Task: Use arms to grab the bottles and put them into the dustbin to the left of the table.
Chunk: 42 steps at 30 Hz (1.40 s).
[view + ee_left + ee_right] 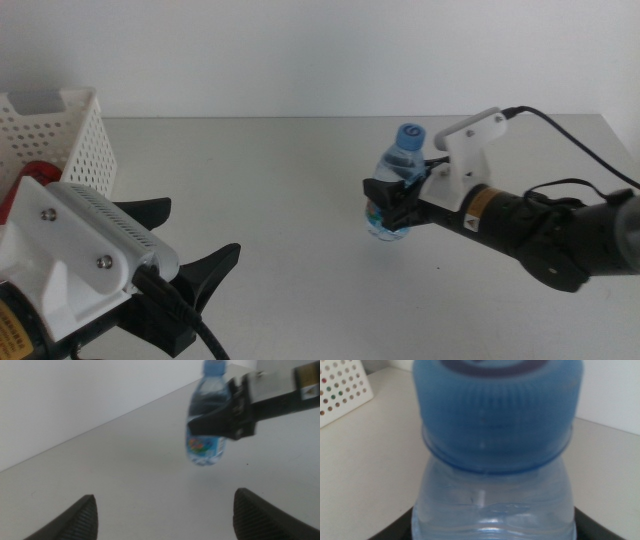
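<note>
Nearest the camera in the middle view we have the left gripper (190, 265), low at the near-left corner of the table (280, 190). Its two dark jaws stand wide apart and hold nothing; in the left wrist view they frame bare tabletop with the bottle well beyond them.

The right gripper (395, 205) comes in from the right and is closed around the small blue-capped water bottle (395, 185). The jaws clamp the body below the shoulder, with the blue cap standing clear above them. The long axis of the bottle is close to upright, tilted slightly with the cap toward the right. In the left wrist view the bottle (206, 425) appears to hang just above the table, though we cannot confirm the gap from the base.

The white perforated dustbin (70, 135) sits at the far-left edge of the table, well apart from the held bottle. Something red shows inside it, behind the left gripper's housing.

The dustbin lies to the left of the right gripper, across the whole open middle of the table. The left gripper sits much nearer the dustbin, just beside it. The right arm could carry the bottle the full way leftward, bring it within reach of the open left gripper for a handover, or simply set it down on the table.
</note>
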Available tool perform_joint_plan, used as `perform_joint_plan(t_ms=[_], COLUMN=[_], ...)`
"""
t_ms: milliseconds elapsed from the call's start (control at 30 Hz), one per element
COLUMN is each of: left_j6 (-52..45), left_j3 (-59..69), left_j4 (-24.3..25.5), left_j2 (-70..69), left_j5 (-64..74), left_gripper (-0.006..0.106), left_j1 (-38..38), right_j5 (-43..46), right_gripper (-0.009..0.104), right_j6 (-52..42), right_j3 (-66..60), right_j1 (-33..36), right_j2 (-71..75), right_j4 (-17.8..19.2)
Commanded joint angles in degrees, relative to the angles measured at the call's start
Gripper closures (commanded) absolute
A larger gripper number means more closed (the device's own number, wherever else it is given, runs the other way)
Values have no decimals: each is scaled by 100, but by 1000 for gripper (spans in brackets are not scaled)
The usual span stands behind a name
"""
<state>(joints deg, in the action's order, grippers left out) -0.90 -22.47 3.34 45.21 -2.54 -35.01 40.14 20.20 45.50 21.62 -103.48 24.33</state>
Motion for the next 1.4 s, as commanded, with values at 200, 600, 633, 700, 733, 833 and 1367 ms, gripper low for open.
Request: perform_joint_plan(t_ms=[200, 600, 633, 700, 733, 833, 1367], left_j6=[90, 90, 90, 90, 90, 90, 90], left_j3=[-163, -163, -163, -163, -163, -163, -163], left_j4=[-1, -1, -1, -1, -1, -1, -1], left_j2=[-11, -11, -11, -11, -11, -11, -11], left_j5=[-415, -415, -415, -415, -415, -415, -415], left_gripper=[8, 8, 8, 8, 8, 8, 8], left_j1=[-10, -10, -10, -10, -10, -10, -10], right_j5=[554, 561, 556, 439, 332, 22, -2213], right_gripper=[96, 16, 11, 1, 1, 1, 1], right_j6=[126, 68, 68, 123, 150, 122, 485], right_j3=[1440, 1467, 1462, 1450, 1432, 1044, -2003], right_j1=[641, 755, 755, 755, 772, 839, 868], right_j2=[-893, -1107, -1094, -1011, -941, -521, 4064], right_j4=[658, 562, 562, 562, 562, 497, -40])
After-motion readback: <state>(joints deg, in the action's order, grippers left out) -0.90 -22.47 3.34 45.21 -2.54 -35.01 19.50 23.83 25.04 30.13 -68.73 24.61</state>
